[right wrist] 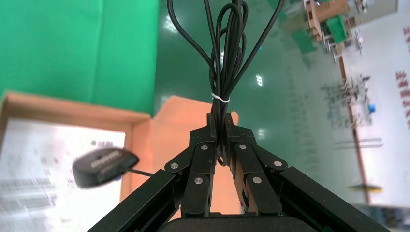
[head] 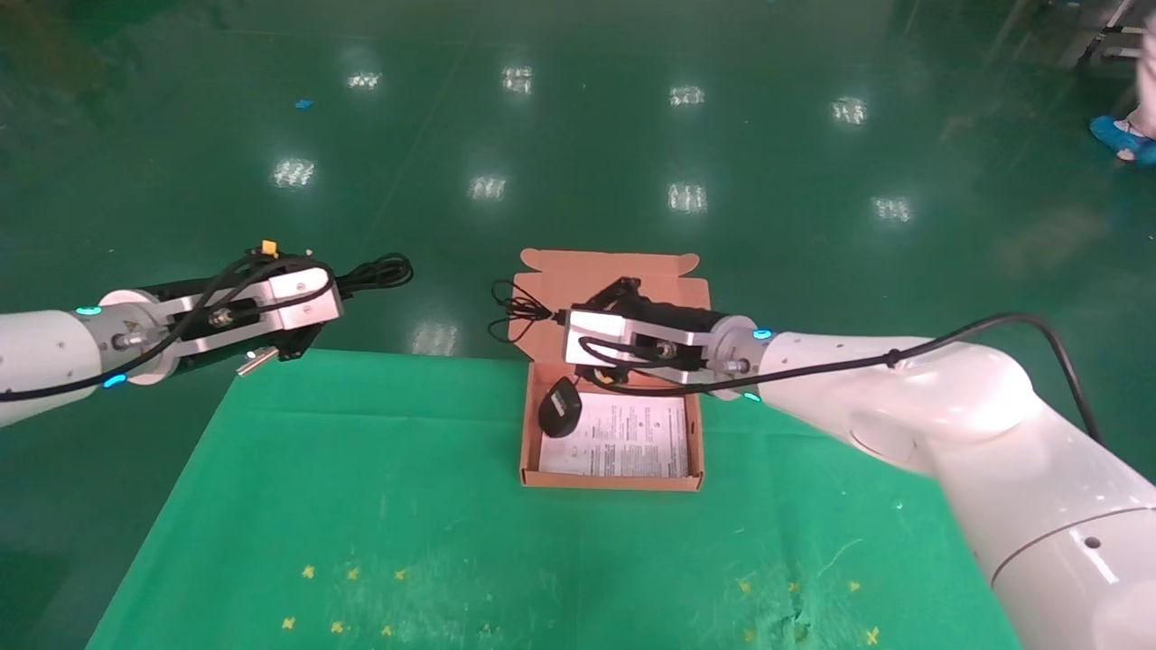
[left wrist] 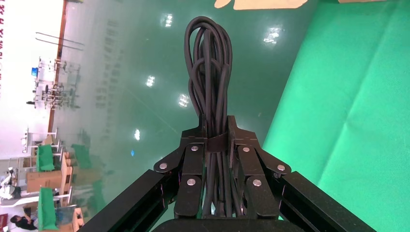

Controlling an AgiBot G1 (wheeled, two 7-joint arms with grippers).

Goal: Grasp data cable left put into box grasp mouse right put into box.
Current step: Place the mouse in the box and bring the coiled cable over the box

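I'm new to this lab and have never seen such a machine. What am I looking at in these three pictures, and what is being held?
It is a two-armed robot. The wide picture comes from its head, looking down at a green cloth with an open cardboard box on it. The other two come from cameras on each wrist.

The left gripper, out to the left past the cloth's far edge, is closed on a thick bundled data cable. The right gripper, over the box, is closed on the mouse's tied thin cord, so the black mouse hangs over the printed sheet in the box.

bright overhead lamps glare off glossy floor (head: 578, 135); mouse (right wrist: 99, 166) motion-blurred in right wrist view.
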